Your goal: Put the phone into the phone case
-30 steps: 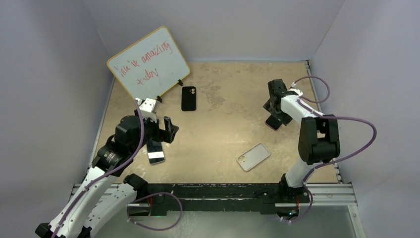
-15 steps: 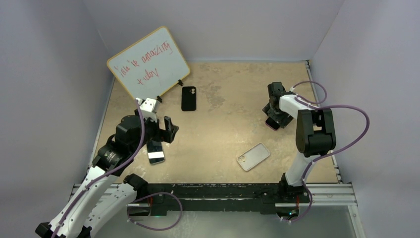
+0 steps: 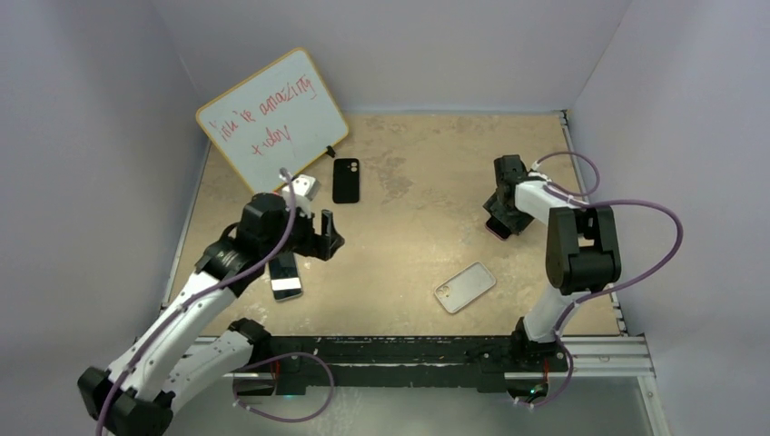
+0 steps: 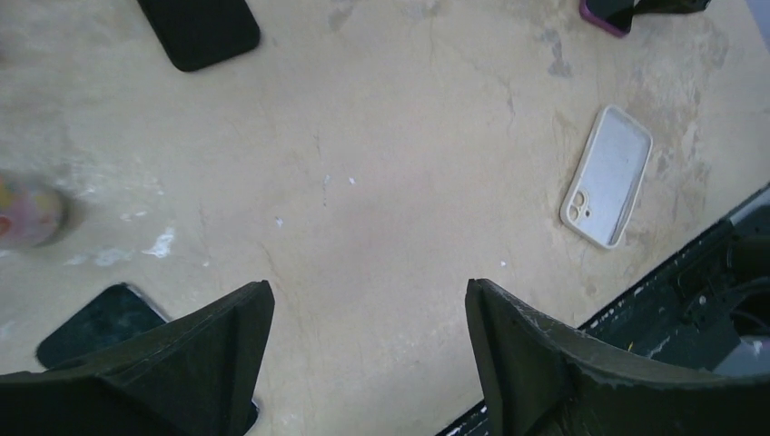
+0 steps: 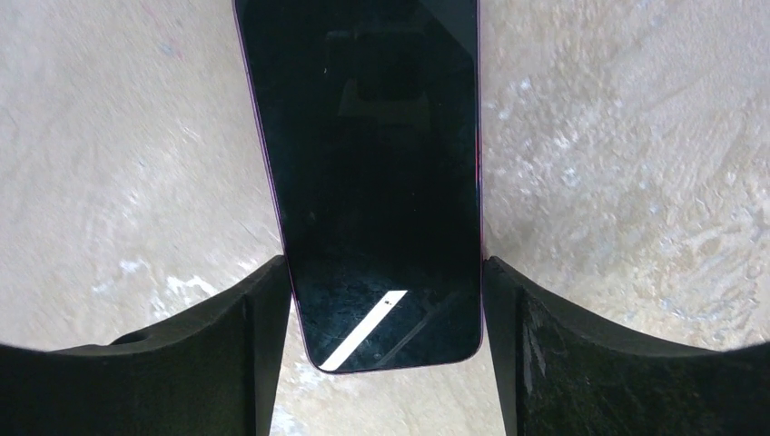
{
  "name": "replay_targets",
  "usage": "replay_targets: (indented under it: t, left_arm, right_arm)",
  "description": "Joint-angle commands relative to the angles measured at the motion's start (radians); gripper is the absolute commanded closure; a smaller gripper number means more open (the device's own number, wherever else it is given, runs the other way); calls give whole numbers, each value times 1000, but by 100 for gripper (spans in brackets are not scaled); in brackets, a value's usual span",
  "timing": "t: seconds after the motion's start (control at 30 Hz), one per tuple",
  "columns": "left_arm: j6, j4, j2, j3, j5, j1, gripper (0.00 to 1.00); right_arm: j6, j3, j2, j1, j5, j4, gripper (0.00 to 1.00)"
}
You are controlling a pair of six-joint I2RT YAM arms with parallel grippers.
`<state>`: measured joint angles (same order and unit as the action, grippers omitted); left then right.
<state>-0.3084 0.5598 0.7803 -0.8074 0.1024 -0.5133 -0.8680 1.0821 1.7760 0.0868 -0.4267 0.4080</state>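
Note:
The phone (image 3: 286, 278), black screen with a thin silvery rim, lies flat at the near left; in the left wrist view the phone (image 4: 91, 322) is partly hidden behind my left finger. My left gripper (image 3: 322, 238) (image 4: 368, 286) hovers open just right of it, holding nothing. The matte black phone case (image 3: 345, 180) (image 4: 200, 32) lies beyond, near the whiteboard. On the right, my right gripper (image 3: 501, 213) (image 5: 386, 263) has its fingers pressed against both long sides of a different phone with a magenta rim (image 3: 496, 228) (image 5: 363, 163), flat on the table.
A whiteboard (image 3: 271, 113) with red writing leans at the back left. A whitish-beige phone (image 3: 465, 287) (image 4: 608, 177) case lies open side up at the near centre-right. Grey walls enclose the table on three sides; a black rail (image 3: 399, 350) runs along the near edge.
My left arm shifted slightly to the right, still near the silvery-rimmed phone. My right gripper's jaws closed in onto the magenta-rimmed phone's sides.

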Motion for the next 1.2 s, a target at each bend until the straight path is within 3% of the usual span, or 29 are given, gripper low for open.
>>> replay_targets:
  t: [0.0, 0.17, 0.4, 0.57, 0.73, 1.17]
  left_arm:
    - [-52, -79, 125, -9, 172, -6, 23]
    - [-155, -284, 191, 55, 184, -68, 30]
    - [-269, -611, 382, 136, 73, -290, 36]
    - [-236, -691, 573, 43, -48, -446, 37]
    - [-197, -811, 718, -11, -79, -532, 39]
    - [-140, -900, 969, -115, -89, -589, 54]
  right_arm:
    - [65, -95, -78, -1, 64, 23, 40]
    - [94, -208, -201, 17, 147, -10, 46]
    - [116, -302, -350, 63, 241, -36, 50]
    - [114, -325, -401, 82, 245, -26, 50]
    - [118, -332, -458, 82, 229, -9, 50]
    - [122, -332, -570, 82, 240, 22, 52]
